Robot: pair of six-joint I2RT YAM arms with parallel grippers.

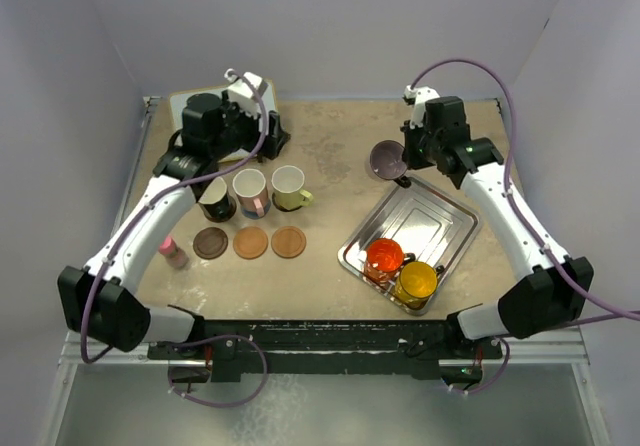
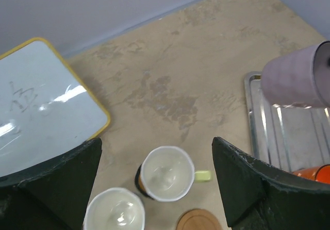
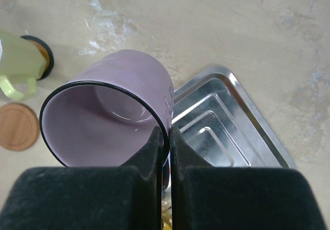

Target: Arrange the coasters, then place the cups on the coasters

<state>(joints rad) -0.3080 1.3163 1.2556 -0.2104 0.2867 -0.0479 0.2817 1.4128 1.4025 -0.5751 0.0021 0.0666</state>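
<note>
Black (image 1: 217, 202), pink (image 1: 250, 191) and yellow-green (image 1: 290, 187) cups stand in a row, each on a coaster. In front of them lie three bare coasters: dark brown (image 1: 210, 243), tan (image 1: 251, 242) and tan-orange (image 1: 288, 242). My left gripper (image 2: 157, 143) hangs open above and behind the yellow-green cup (image 2: 165, 173), holding nothing. My right gripper (image 3: 167, 137) is shut on the rim of the smoky purple cup (image 3: 108, 111), which is tipped on its side in the air over the tray's far-left corner. Red-orange (image 1: 384, 257) and yellow (image 1: 416, 281) cups sit in the tray.
A metal tray (image 1: 440, 221) lies right of centre. A white board with a yellow edge (image 2: 36, 101) lies at the back left under the left arm. A small pink bottle (image 1: 174, 253) stands left of the dark brown coaster.
</note>
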